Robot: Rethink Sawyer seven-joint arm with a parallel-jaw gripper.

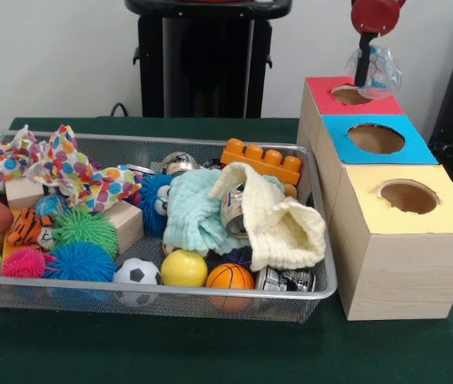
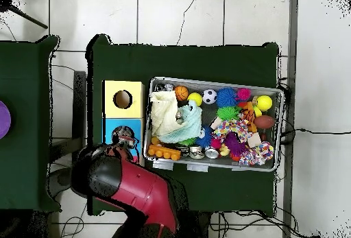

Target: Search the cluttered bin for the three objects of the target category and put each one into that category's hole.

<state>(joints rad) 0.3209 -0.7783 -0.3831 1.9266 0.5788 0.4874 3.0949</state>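
A dark green cloth-covered table (image 1: 210,352) is standing before a pale wall, and in the overhead view it is resting on a light tiled floor (image 2: 206,16).

At the far right in the front view, the black gripper (image 1: 363,78) is hanging from the red and black arm (image 1: 377,14) just above the blue-topped wooden box (image 1: 316,102), directly over its round hole (image 1: 350,95). The fingers are closing round a crumpled clear plastic wrapper (image 1: 378,68), which is dangling above the blue-topped box's hole without touching the box. In the overhead view the arm is covering most of the red-topped wooden box.

Just nearer is sitting the blue-topped wooden box (image 1: 412,150), and nearest of the row the yellow-topped wooden box (image 1: 402,264), each with a round hole in its lid; the three are touching side by side.

To their left a silver wire mesh bin (image 1: 170,298) is lying on the cloth, crowded with things. A cream knitted cloth (image 1: 286,228) is draping over a shiny crushed metal can (image 1: 233,212), beside a mint green fuzzy cloth (image 1: 194,212). An orange plastic building brick (image 1: 260,162) is lying at the far side. Along the near wall are sitting a small orange basketball (image 1: 229,277), a yellow ball (image 1: 184,268) and a miniature soccer ball (image 1: 137,273). Further left are lying a blue spiky rubber ball (image 1: 81,262), a green spiky rubber ball (image 1: 84,228) and a polka-dot fabric ribbon (image 1: 66,170).
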